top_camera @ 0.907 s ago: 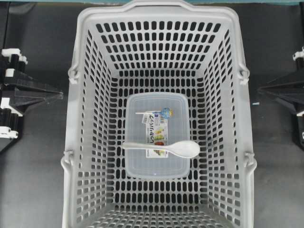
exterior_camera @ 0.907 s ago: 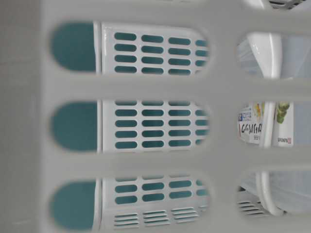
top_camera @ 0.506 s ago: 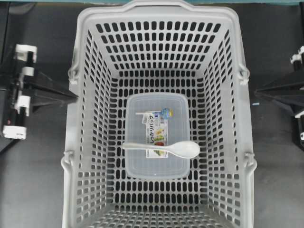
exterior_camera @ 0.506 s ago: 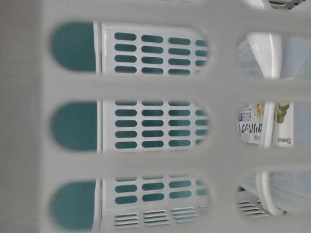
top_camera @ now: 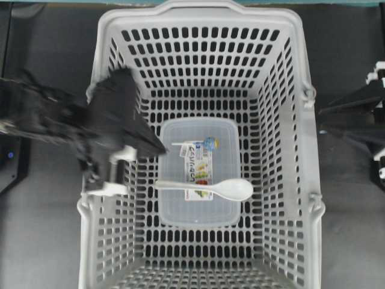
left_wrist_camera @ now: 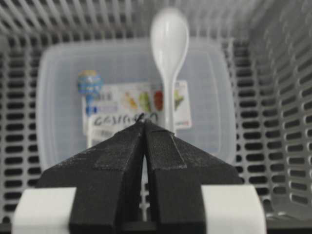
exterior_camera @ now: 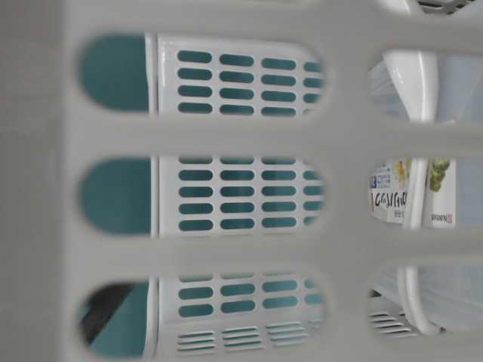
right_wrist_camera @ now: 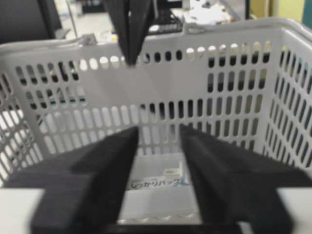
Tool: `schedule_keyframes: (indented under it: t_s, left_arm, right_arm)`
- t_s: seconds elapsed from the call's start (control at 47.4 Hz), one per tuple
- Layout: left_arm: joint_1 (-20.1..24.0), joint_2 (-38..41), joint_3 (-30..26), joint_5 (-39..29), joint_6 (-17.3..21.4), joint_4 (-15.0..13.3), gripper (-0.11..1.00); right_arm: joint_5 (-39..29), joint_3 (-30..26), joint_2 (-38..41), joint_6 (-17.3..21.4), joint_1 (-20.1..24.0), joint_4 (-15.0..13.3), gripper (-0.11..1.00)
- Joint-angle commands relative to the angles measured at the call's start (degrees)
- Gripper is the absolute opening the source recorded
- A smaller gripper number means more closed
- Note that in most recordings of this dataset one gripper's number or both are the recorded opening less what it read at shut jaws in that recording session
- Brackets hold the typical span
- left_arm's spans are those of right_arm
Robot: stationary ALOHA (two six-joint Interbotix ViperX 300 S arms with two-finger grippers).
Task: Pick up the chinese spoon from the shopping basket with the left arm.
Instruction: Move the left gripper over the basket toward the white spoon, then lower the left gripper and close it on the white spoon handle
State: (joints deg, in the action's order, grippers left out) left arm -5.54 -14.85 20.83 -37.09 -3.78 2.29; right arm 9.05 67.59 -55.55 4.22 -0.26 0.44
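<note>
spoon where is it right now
In the overhead view the spoon lies across the lid of the clear container on the basket floor, bowl to the right, handle pointing left.

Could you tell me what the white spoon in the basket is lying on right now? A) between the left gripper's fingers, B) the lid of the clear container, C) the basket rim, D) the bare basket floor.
B: the spoon lies across the lid of the clear container on the floor of the basket, while the shut left gripper is short of its handle.
</note>
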Motion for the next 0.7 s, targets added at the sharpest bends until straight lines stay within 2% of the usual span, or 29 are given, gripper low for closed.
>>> schedule_keyframes:
  t_s: [0.0,0.127,0.253,0.316,0.485,0.527,0.611,0.675]
  left_arm:
    - [-0.97,4.83,-5.36,-2.99,0.09,0.26,0.00]
    - [-1.41,9.84,-8.70,-3.96,0.00,0.26,0.00]
    - [-1.58,14.15,-11.51,-5.01,-0.44,0.26,0.03]
    - [-1.67,16.00,-12.48,-6.42,-1.05,0.26,0.17]
    - [-1.93,21.62,-15.03,-10.90,-1.41,0.26,0.68]
    - [-2.02,22.76,-15.47,-11.16,-1.41,0.26,0.78]
    - [-2.20,24.96,-16.17,-10.90,-0.97,0.26,0.90]
    - [-2.20,26.02,-16.52,-10.46,-1.05,0.26,0.89]
  right_arm:
    - [0.26,-1.05,0.18,0.00,-0.09,0.18,0.48]
    - [0.62,-0.97,0.09,-0.26,-0.09,0.18,0.62]
    - [0.62,-1.05,0.09,-0.35,-0.09,0.18,0.62]
    - [0.62,-0.97,0.00,-0.35,-0.18,0.18,0.63]
    - [0.62,-0.97,0.00,-0.35,-0.26,0.18,0.63]
    - [0.62,-0.97,0.00,-0.35,-0.26,0.18,0.63]
    - [0.70,-0.97,0.00,-0.35,-0.26,0.26,0.63]
    - [0.62,-0.97,0.00,-0.35,-0.26,0.18,0.63]
